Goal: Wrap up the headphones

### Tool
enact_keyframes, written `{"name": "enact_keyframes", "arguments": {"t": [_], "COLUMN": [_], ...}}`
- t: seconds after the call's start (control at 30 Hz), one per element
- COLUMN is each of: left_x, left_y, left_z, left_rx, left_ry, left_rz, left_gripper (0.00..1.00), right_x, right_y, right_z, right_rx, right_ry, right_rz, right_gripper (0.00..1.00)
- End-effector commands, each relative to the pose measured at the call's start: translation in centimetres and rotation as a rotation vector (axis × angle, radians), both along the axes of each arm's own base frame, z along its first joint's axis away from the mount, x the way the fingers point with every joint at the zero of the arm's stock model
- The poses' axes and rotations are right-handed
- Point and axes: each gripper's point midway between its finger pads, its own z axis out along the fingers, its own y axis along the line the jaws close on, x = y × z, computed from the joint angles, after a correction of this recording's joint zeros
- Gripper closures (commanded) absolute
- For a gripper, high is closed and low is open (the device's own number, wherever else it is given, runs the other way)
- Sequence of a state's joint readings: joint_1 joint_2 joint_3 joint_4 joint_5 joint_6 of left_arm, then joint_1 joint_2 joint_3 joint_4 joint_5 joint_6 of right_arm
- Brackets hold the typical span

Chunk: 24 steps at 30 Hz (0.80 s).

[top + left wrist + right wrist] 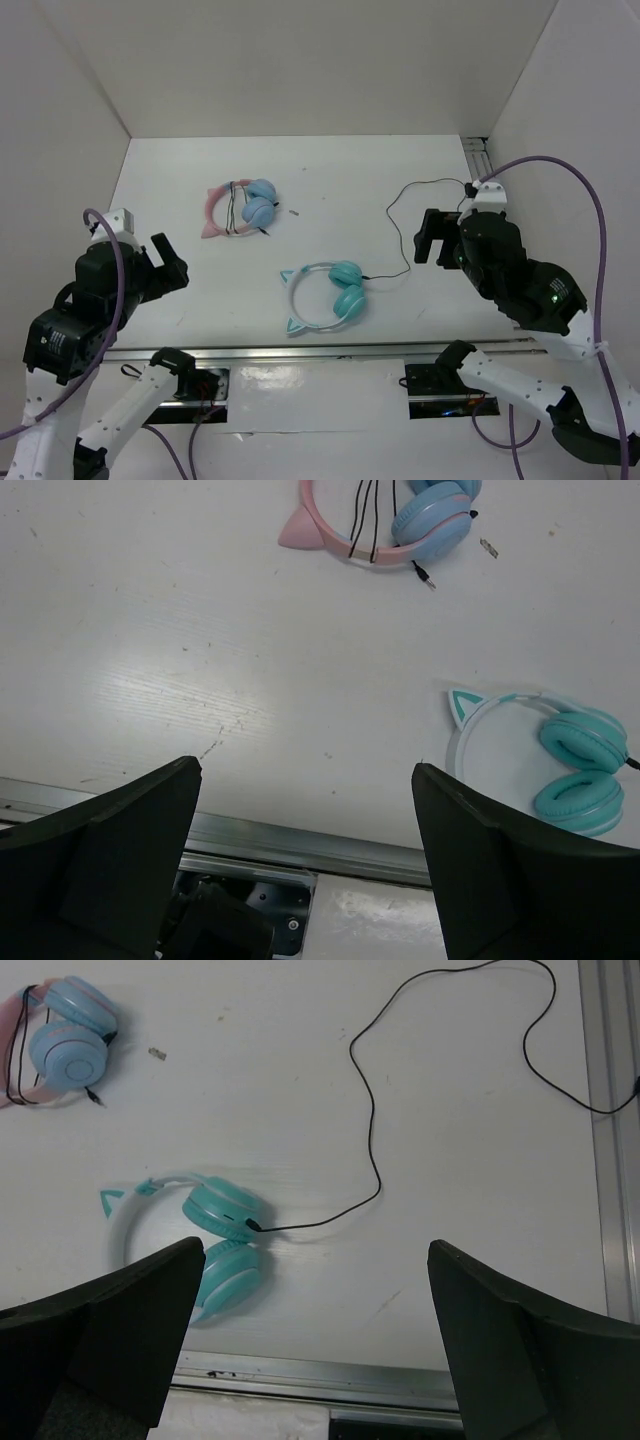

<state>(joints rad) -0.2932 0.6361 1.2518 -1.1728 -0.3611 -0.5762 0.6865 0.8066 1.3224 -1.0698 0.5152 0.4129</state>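
Between both open tools lie the headphones — untouched.

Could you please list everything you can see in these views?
Teal headphones: one, teal cups, white band, near middle of table.
Cable: one, black, loose, running from teal headphones toward right rail.
Pink headphones: one, pink band, light-blue cups, back left, cord wound round band.
Small bit: one, grey, just right of pink headphones.
Table: one, white.
Rails: two, metal, right and near edges.
Left arm: one, black, near left, jaws open.
Right arm: one, black, near right, jaws open.
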Motion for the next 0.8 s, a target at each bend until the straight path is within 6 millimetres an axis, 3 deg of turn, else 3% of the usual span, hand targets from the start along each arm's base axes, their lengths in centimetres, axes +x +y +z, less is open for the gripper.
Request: {"name": "enact_keyframes", "arguments": {"t": [0.0, 0.07, 0.2, 0.3, 0.4, 0.43, 0.47, 0.5, 0.57, 0.63, 0.77], "left_x": [0.8, 1.2, 2.3, 3.0, 4.1, 4.1, 5.0, 5.4, 6.4, 6.1, 6.6], "left_y": [-0.7, -2.0, -5.2, -8.5, -12.4, -13.0, -14.3, -14.2, -15.3, -16.9, -18.9], "left_z": [0.5, 0.0, -0.9, -3.0, -6.1, -8.7, -9.4, -10.2, -13.6, -16.5, -19.2], "left_rx": [-0.020, -0.039, -0.142, -0.265, -0.419, -0.428, -0.460, -0.452, -0.454, -0.436, -0.378], "left_ry": [-0.041, -0.035, -0.016, 0.055, 0.116, 0.169, 0.167, 0.158, 0.209, 0.300, 0.328], "left_rz": [-0.031, -0.099, -0.216, -0.310, -0.413, -0.414, -0.436, -0.424, -0.404, -0.390, -0.362], "left_gripper": [0.00, 0.00, 0.00, 0.00, 0.00, 0.00, 0.00, 0.00, 0.00, 0.00, 0.00], "right_x": [0.7, 0.8, 1.1, 1.5, 1.5, 1.4, 1.6, 1.6, 1.7, 1.8, 1.9], "right_y": [0.8, 1.7, 2.4, 3.4, 4.7, 4.8, 5.3, 5.3, 5.6, 6.1, 6.3], "right_z": [1.3, 1.7, 0.6, -0.7, -1.5, -1.6, -1.5, -2.0, -1.7, -1.9, -2.6], "right_rx": [0.027, 0.048, 0.055, 0.030, 0.046, 0.040, 0.045, 0.039, 0.041, 0.039, 0.024], "right_ry": [-0.043, -0.064, -0.067, -0.019, -0.003, -0.002, -0.015, -0.006, -0.016, -0.009, 0.009], "right_rz": [0.021, 0.069, 0.094, 0.129, 0.189, 0.205, 0.219, 0.219, 0.237, 0.262, 0.274], "right_gripper": [0.00, 0.00, 0.00, 0.00, 0.00, 0.00, 0.00, 0.00, 0.00, 0.00, 0.00]}}
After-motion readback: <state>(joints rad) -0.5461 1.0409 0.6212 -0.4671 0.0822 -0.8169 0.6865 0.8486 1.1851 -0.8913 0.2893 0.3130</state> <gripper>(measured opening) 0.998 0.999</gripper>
